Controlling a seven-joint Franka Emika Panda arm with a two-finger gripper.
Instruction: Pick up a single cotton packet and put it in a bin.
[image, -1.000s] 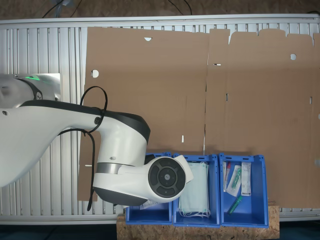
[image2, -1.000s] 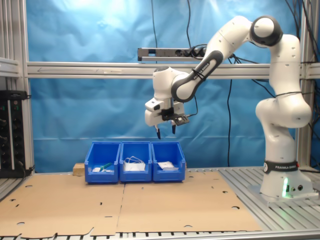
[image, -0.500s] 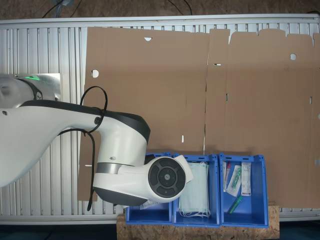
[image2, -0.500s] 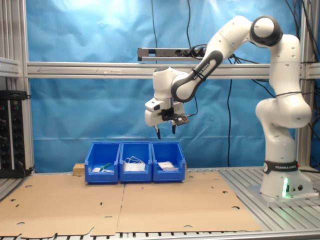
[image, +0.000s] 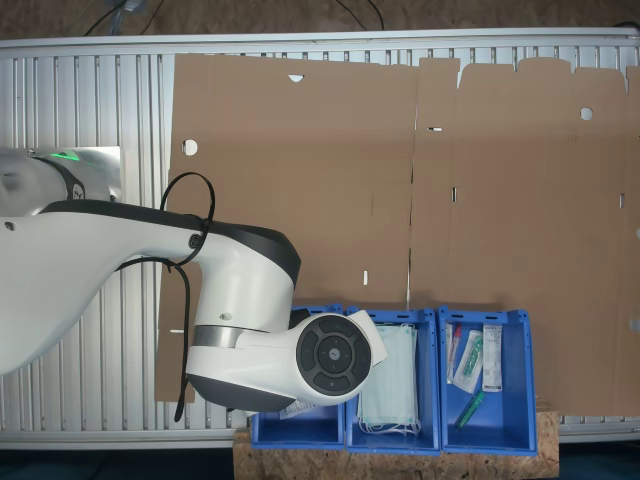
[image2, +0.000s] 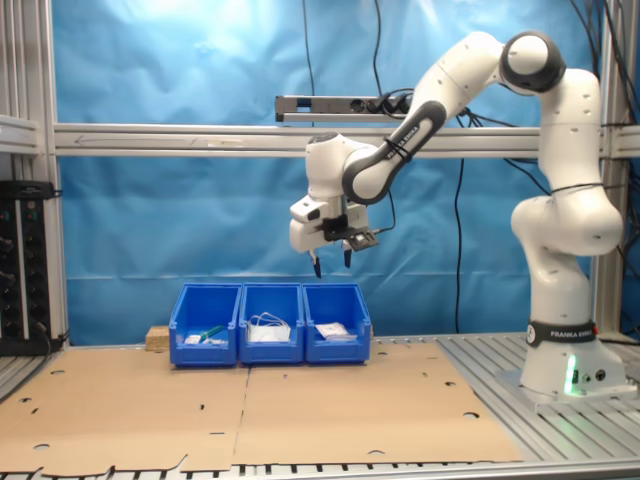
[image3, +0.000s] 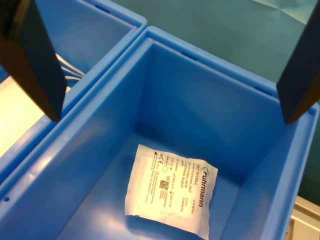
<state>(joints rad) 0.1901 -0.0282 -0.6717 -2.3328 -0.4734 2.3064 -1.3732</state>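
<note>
Gripper (image2: 332, 262) of white Panda arm: hung high above the row of three blue rectangular plastic crates, fingers (image3: 35, 60) spread apart, holding nothing; small flat white cotton packet (image3: 171, 186) with dark print lay on the floor of the blue slotted-rim bin (image3: 210, 95) directly beneath that gripper; neighbouring crate (image: 392, 437), touching the bin, held pale green face masks (image: 389, 378).

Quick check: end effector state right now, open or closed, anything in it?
End effector: open and empty, fingers spread wide, hanging above the bin; the cotton packet lies flat on the bin floor.
</note>
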